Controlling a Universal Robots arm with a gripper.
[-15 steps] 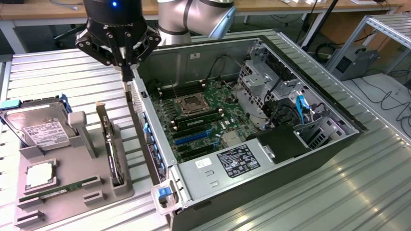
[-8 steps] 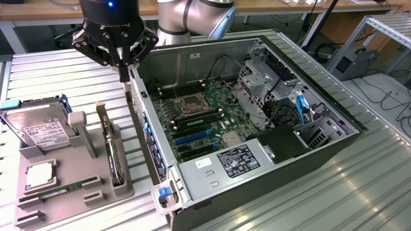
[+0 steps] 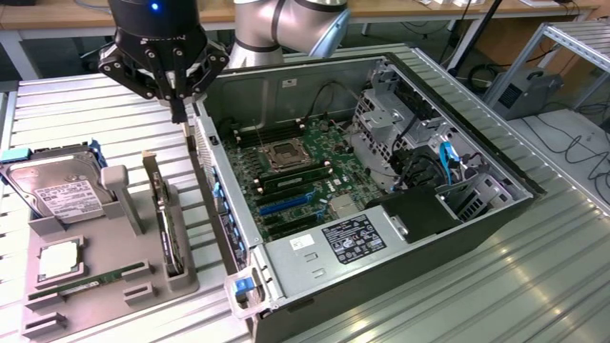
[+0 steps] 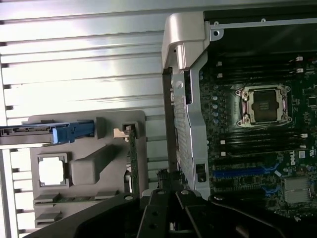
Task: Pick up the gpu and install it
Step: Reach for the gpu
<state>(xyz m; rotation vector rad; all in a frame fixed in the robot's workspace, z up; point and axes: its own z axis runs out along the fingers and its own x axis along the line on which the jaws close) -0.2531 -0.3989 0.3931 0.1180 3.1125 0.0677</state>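
Above worktop (image 3: 86, 107), beside open computer case (image 3: 286, 275) — end effector (image 3: 177, 114) pressed together, holding nothing; gpu (image 3: 164, 214) on edge in gray tray (image 3: 105, 236), apart from it.

Tight slot at the tray, open access over the board.
The gpu (image 3: 164, 218) stands on edge in the gray holder tray (image 3: 105, 286), hemmed in between the tray's upright post (image 3: 119, 193) and the case rear wall (image 3: 221, 207) just beside it, reachable from above. Inside the case, the blue expansion slots (image 3: 284, 205) lie open from above, flanked by the drive cage (image 3: 381, 121) and the black shroud (image 3: 419, 214).
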